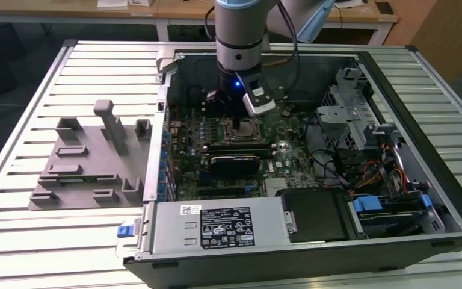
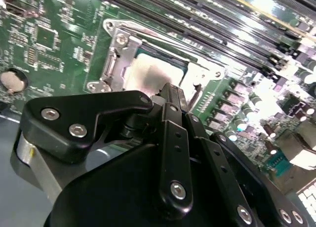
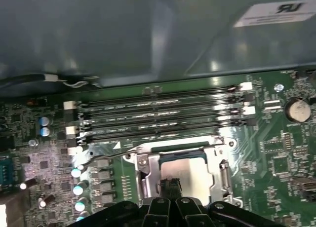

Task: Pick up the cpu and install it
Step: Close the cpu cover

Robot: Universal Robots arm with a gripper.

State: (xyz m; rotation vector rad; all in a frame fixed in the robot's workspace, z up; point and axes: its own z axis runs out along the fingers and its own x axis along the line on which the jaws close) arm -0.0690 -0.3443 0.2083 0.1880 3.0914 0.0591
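The cpu (image 2: 148, 71) lies flat, pale silver top up, inside the metal socket frame (image 2: 116, 54) on the green motherboard. It also shows in the first wrist view as the cpu (image 3: 190, 170) within the socket frame (image 3: 148, 163). My gripper (image 2: 170, 94) hangs just over the cpu's near edge with its black fingers pressed together and nothing between them. In the exterior view the gripper (image 1: 239, 122) reaches down into the open computer case, right above the cpu (image 1: 248, 128).
Several memory slots (image 3: 158, 118) run beside the socket, and a coin battery (image 3: 297, 110) sits further along the board. A black module (image 1: 235, 162) lies below the socket. The power supply (image 1: 215, 226), the drive cage (image 1: 351, 120) and the case walls hem in the board. A grey plastic fixture (image 1: 86, 162) stands on the table at the exterior view's left.
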